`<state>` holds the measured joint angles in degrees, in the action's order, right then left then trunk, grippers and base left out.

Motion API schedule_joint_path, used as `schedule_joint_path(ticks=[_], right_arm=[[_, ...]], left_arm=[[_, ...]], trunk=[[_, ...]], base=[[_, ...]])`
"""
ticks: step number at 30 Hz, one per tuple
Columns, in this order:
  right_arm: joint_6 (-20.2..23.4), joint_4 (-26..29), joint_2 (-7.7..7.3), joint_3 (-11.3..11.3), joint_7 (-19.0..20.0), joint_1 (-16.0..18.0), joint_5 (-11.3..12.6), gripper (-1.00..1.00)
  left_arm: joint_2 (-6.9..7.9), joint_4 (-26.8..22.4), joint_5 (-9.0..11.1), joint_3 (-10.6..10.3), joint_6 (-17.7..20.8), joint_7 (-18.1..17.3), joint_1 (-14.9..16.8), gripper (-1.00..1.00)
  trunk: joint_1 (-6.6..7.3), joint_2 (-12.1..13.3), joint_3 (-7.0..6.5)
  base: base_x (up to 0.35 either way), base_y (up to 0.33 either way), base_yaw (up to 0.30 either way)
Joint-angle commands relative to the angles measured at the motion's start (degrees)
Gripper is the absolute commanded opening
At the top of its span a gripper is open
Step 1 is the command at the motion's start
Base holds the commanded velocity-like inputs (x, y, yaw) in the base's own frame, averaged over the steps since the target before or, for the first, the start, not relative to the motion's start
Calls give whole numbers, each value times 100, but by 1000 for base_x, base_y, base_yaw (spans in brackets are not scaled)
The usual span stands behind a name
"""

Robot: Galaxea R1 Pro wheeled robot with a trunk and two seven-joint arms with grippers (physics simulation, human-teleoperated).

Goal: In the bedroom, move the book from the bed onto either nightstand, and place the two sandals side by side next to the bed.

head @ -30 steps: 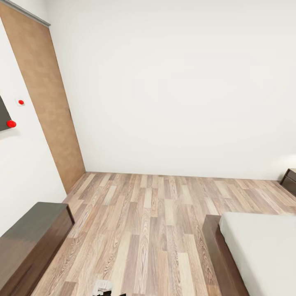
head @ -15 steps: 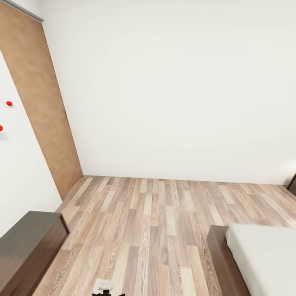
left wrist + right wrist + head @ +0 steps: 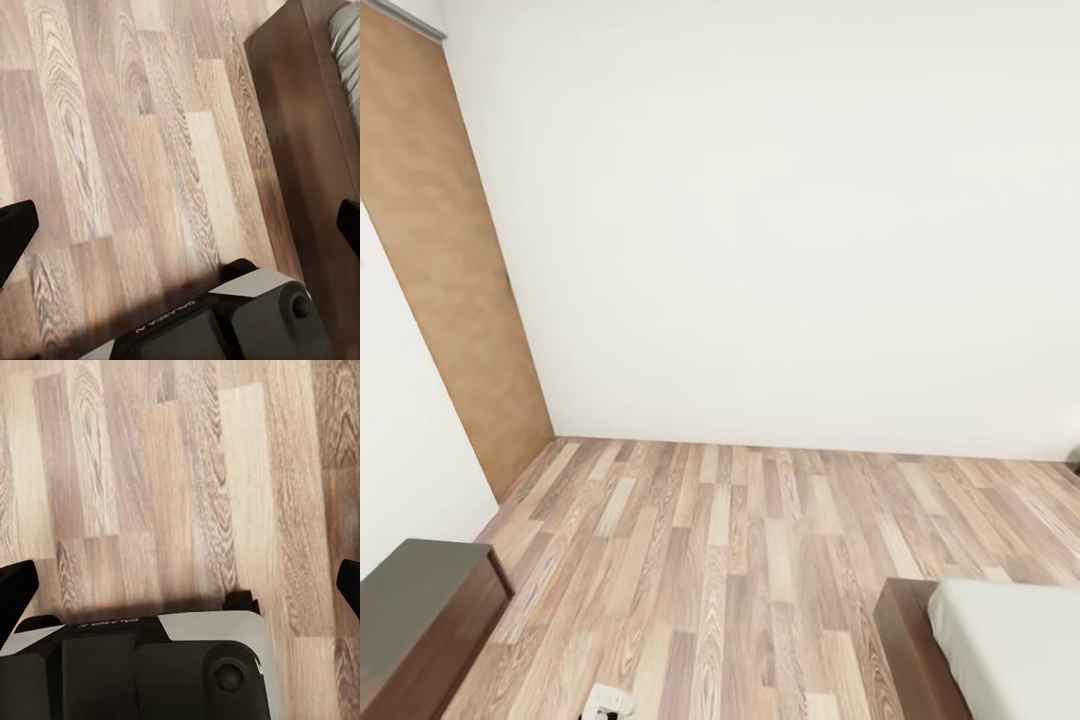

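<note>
Left wrist view: the left gripper (image 3: 180, 229) hangs above the wood-plank floor (image 3: 112, 127), its two dark fingertips (image 3: 15, 236) spread wide at opposite edges of the picture, with nothing between them. Beneath it lies the grey top of the robot's base (image 3: 225, 319), and just beside that runs the dark brown frame of the bed (image 3: 304, 127), with a strip of pale mattress (image 3: 346, 41) at the corner. In the right wrist view the right gripper (image 3: 180, 585) is likewise spread wide and empty over the planks (image 3: 150, 457), above the base (image 3: 142, 667). From the head camera, the bed (image 3: 1010, 650) sits low at the right, a long dark cabinet (image 3: 420, 620) low at the left, and a tan door (image 3: 450, 270) against the white wall (image 3: 780, 220).
</note>
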<state>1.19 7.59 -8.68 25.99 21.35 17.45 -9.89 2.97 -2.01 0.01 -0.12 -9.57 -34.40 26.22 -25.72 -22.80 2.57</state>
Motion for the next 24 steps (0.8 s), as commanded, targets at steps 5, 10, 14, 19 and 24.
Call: schedule_joint_path(ticks=[5, 10, 14, 19, 24], right_arm=[[13, 1, 4, 53, 27, 4, -57, 100], [13, -2, 3, 55, 27, 4, -57, 100], [13, -1, -2, 52, 27, 4, -50, 100], [13, -2, -1, 54, 27, 4, -56, 100], [14, 1, 0, 55, 27, 4, -51, 100]], left_arm=[[-12, 7, -32, -5, -27, -14, 6, 100], [-31, 7, -36, -5, -27, -9, 6, 100], [-41, 7, -36, -5, -27, -7, 6, 100], [-42, 15, -29, -5, -19, -7, 6, 100], [-42, 16, -28, -5, -18, -13, 6, 100]], trunk=[[-7, -12, 13], [-7, -12, 13], [-7, -12, 13], [-7, -12, 13], [-7, -12, 13]], base=[[329, 0, 0], [329, 0, 0], [327, 0, 0], [326, 0, 0], [326, 0, 0]])
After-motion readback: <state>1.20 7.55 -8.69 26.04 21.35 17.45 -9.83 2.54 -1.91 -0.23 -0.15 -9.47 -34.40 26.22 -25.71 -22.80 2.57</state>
